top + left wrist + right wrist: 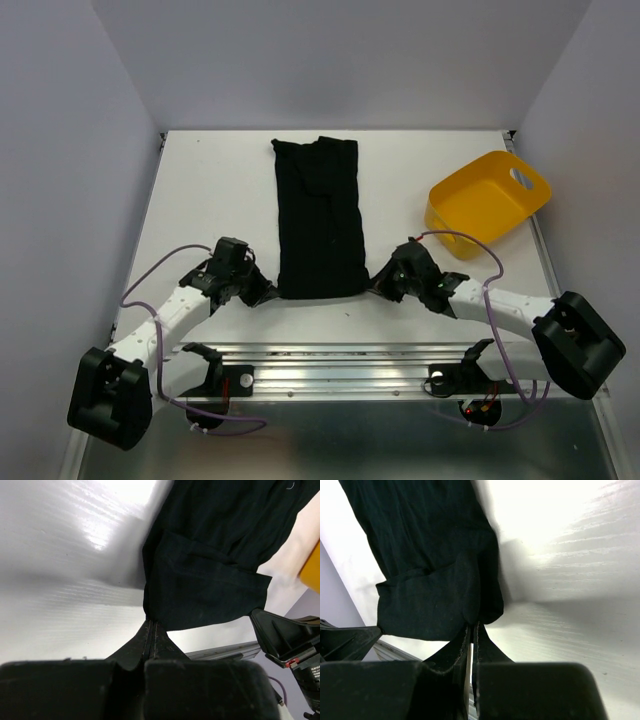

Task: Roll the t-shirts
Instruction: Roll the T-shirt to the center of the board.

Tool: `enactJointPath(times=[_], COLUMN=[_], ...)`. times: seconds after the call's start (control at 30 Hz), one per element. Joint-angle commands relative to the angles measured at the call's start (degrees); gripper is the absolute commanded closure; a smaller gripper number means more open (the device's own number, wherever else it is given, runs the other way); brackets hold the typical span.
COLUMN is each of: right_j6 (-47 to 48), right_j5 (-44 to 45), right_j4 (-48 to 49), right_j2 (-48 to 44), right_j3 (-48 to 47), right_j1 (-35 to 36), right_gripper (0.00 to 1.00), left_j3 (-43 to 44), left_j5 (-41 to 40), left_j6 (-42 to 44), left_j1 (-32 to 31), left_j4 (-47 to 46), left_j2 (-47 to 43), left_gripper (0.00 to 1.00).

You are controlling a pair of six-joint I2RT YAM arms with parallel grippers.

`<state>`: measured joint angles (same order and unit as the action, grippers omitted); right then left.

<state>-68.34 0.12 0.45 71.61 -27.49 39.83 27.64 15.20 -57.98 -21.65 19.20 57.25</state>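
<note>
One black t-shirt (319, 217) lies folded into a long narrow strip down the middle of the white table, its near end by the arms. At that end's left corner my left gripper (266, 293) is shut on the t-shirt (205, 587), the fingertips (150, 625) pinching the hem. The right gripper (376, 283) is shut on the right corner of the same end of the t-shirt (435, 570), the cloth bunching at its fingertips (474, 626). Both corners are lifted slightly off the table.
A yellow plastic tub (488, 202) sits tilted at the right of the table, close behind the right arm. An aluminium rail (330, 362) runs along the near edge between the arm bases. Grey walls enclose the table on three sides.
</note>
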Motion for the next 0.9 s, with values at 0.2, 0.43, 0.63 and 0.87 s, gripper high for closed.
enactJointPath(times=[0.2,0.43,0.63,0.87], right_j6=[2.50,4.09,5.67,7.69], right_j5=[3.31,2.96,2.34,1.46], right_j4=[-2.91,-3.70,-4.58,-5.37], right_j2=[2.12,4.14,5.73,8.01], right_j3=[-5.82,-9.07,-11.97,-15.49], right_j1=[0.16,-1.43,-3.10,-4.85], right_gripper=[0.99,0.98,0.95,0.95], left_j3=[7.16,9.71,11.65,13.32], left_j5=[1.50,3.69,5.19,6.94], left_j6=[-0.47,-0.56,-0.21,0.76], left_j1=[2.58,4.16,6.00,8.20], left_j4=[1.01,-0.66,-1.89,-3.20], left_j2=[4.35,8.83,11.91,14.99], left_gripper=[1.00,1.00,1.00,1.00])
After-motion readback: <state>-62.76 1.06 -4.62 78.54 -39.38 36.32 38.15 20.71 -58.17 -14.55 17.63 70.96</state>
